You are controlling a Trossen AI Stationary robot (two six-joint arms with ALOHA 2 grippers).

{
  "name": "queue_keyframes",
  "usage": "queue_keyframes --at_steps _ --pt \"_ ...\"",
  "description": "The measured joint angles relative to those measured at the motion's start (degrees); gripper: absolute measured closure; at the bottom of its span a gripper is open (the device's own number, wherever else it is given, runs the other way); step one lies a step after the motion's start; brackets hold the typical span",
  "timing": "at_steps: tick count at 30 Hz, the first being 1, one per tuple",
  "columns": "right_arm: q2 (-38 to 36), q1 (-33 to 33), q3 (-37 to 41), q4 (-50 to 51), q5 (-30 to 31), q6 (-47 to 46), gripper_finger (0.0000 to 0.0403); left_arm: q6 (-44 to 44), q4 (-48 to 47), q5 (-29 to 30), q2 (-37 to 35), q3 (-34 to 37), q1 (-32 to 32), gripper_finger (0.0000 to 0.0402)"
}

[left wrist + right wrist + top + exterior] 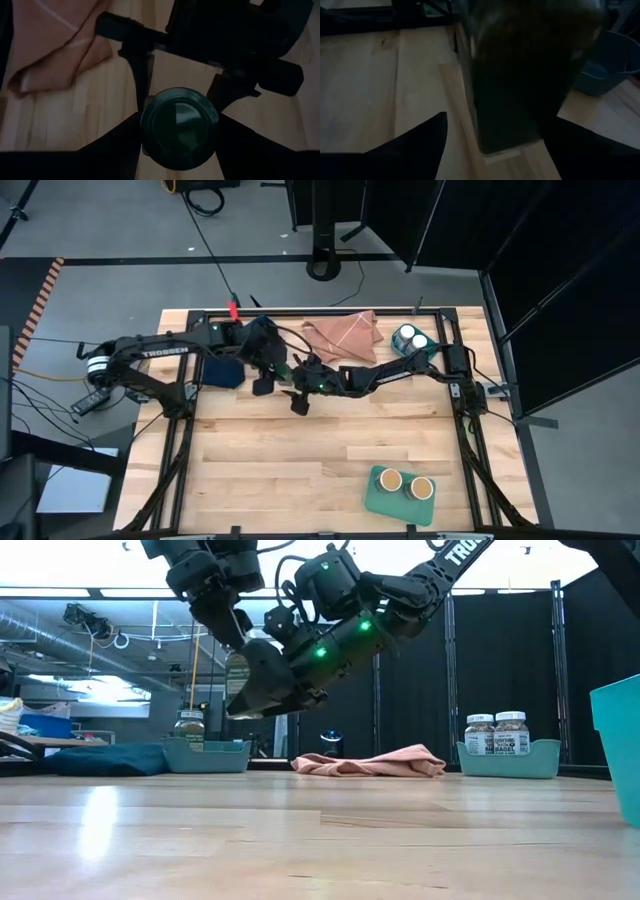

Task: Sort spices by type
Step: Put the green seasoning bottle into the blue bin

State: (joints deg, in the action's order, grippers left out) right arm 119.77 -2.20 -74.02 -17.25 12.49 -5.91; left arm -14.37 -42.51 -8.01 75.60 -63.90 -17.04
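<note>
Between the left gripper's (179, 131) fingers, held up over the table's middle, sits a jar with dark green contents (178, 126); the right gripper (492, 131) seems spread wide around its body, though that view is murky. A handover looks underway; next, one arm must let go cleanly.

The held jar's glass base, dark green from its contents, is on top; a salmon-pink cloth (343, 335) with pale lines lies beside the teal bin (412, 350).
</note>
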Motion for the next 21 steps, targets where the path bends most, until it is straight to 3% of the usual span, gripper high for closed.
queue_keyframes --at_steps 7,12,21 --pt "0.0 -0.4 0.0 0.8 -0.4 -0.2 0.0082 -0.7 -4.0 0.1 -0.8 0.0 -1.7 0.0192" --pt "0.0 -0.4 0.1 1.5 -1.2 -1.4 0.0088 -0.7 -4.5 6.0 -0.8 0.0 -2.6 0.0192" --pt "0.0 -0.4 0.1 3.1 -0.8 -2.1 0.0091 1.0 -4.5 7.5 -0.8 -0.1 -5.9 0.0192"
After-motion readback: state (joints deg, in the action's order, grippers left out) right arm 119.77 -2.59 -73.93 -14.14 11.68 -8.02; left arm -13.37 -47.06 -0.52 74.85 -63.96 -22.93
